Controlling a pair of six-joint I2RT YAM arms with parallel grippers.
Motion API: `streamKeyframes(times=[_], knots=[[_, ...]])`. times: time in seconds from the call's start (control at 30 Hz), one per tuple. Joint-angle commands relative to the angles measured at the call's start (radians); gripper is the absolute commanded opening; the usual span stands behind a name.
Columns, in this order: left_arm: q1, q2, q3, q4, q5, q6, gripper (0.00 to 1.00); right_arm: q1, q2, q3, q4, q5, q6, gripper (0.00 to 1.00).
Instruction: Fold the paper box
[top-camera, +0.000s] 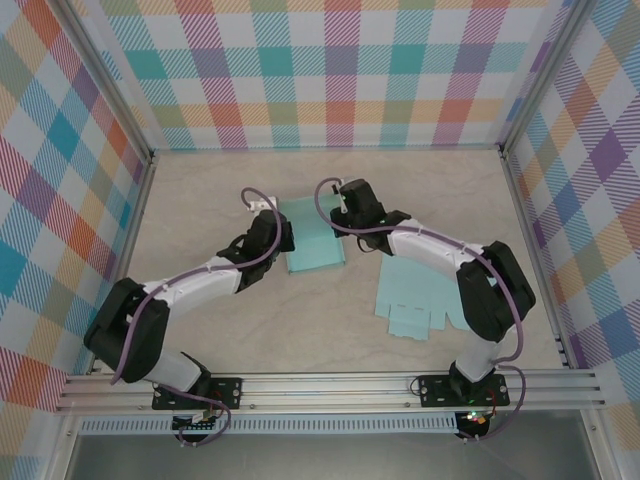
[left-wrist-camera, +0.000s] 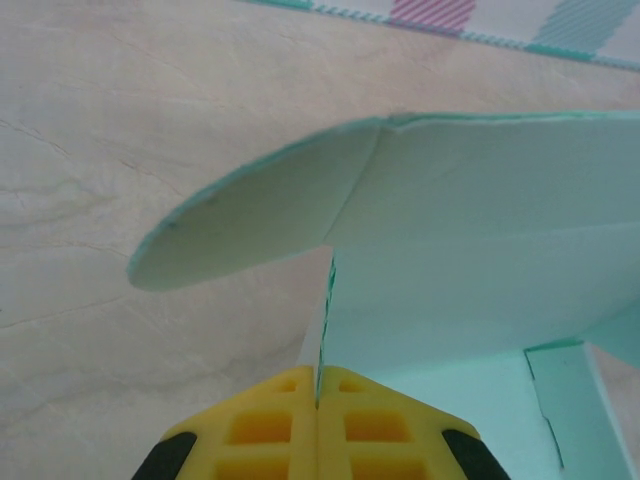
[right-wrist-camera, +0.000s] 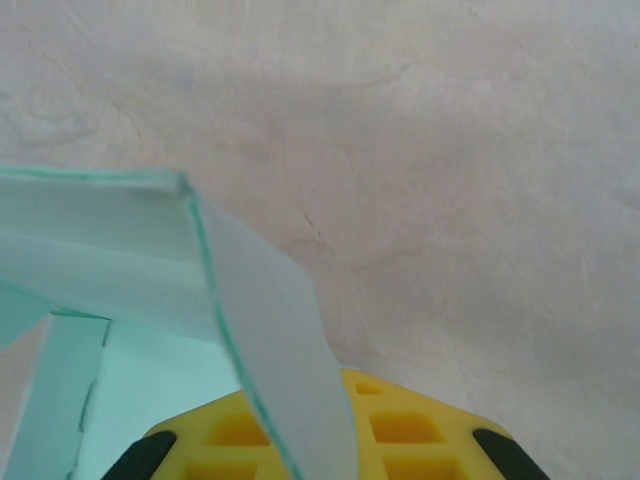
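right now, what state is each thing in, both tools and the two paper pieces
paper box, partly folded, sides lifted off the table, not closed up
left tool, shut, pinching a thin upright wall of the paper box
right tool, slightly open around a flap of the same box
second box blank, lying flat and unfolded, untouched
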Motion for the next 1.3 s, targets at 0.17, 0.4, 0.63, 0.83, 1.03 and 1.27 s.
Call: streamKeyframes(times=[0.17,0.4,0.63,0.83,1.03,1.27], knots=[[-0.010,0.142,0.096,0.116,-0.073,-0.108,0.00,0.002,0.083,0.083,0.062,-0.063,0.050,0.19],[-0.019,0.174,0.090,0.119,-0.134,-0.155,0.00,0.001,0.106,0.030,0.103,-0.046,0.106,0.20],[-0.032,0.153,0.035,0.118,-0.171,-0.193,0.00,0.002,0.094,-0.028,0.157,-0.101,0.187,0.22],[-0.047,0.134,-0.023,0.142,-0.198,-0.207,0.00,0.007,0.065,-0.083,0.193,-0.127,0.232,0.22],[-0.063,0.134,-0.066,0.183,-0.213,-0.209,0.00,0.017,0.043,-0.113,0.210,-0.137,0.243,0.16],[-0.084,0.119,-0.135,0.257,-0.234,-0.199,0.00,0.029,0.023,-0.168,0.241,-0.143,0.222,0.15]])
